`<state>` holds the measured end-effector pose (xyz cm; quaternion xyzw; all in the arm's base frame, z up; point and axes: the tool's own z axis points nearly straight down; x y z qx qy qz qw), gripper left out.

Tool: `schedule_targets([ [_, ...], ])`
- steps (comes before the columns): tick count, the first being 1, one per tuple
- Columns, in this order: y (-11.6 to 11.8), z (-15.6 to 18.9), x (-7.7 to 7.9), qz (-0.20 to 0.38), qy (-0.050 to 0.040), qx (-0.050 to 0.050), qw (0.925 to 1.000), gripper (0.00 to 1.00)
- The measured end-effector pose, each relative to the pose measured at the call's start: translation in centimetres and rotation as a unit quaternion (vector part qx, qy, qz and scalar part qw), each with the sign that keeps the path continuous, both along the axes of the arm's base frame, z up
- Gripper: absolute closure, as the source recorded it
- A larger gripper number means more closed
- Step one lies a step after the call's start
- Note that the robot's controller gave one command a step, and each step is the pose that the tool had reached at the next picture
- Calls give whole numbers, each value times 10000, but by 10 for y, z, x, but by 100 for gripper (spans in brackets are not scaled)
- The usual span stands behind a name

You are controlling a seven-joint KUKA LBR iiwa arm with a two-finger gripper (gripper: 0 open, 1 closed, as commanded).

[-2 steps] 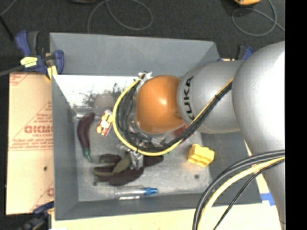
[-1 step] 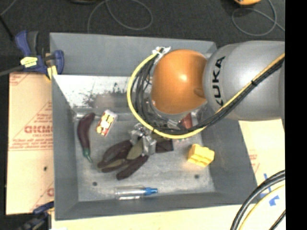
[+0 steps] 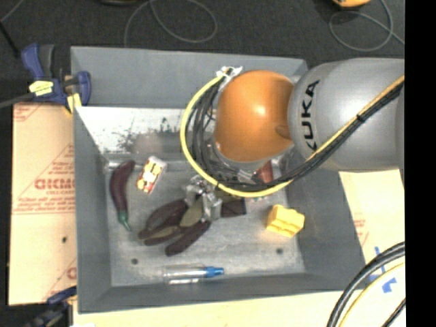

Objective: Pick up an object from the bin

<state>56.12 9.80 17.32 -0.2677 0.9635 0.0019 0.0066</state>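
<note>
Bin (image 3: 92,237), nearest wall first: a clear pen (image 3: 193,273) with a blue cap lies along it, apart from everything else. Next in, mid-floor, are the gripper's own dark lobed fingers (image 3: 170,225), glove-like, their long axis running from lower left up to the right. The gripper's metal joints stand at their upper right end. Contact cannot be confirmed, nor whether the gripper is spread or closed. Judgement: the dark lobes are part of the gripper, not a target. To the right, well apart, sits a yellow block (image 3: 284,221). Farther back on the left lie an aubergine (image 3: 120,191) and a small red-and-white toy (image 3: 150,174).
</note>
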Motion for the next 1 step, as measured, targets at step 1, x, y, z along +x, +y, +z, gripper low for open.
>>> schedule_targets([
  [1,1,81,-3,121,-17,4,9999,100],
])
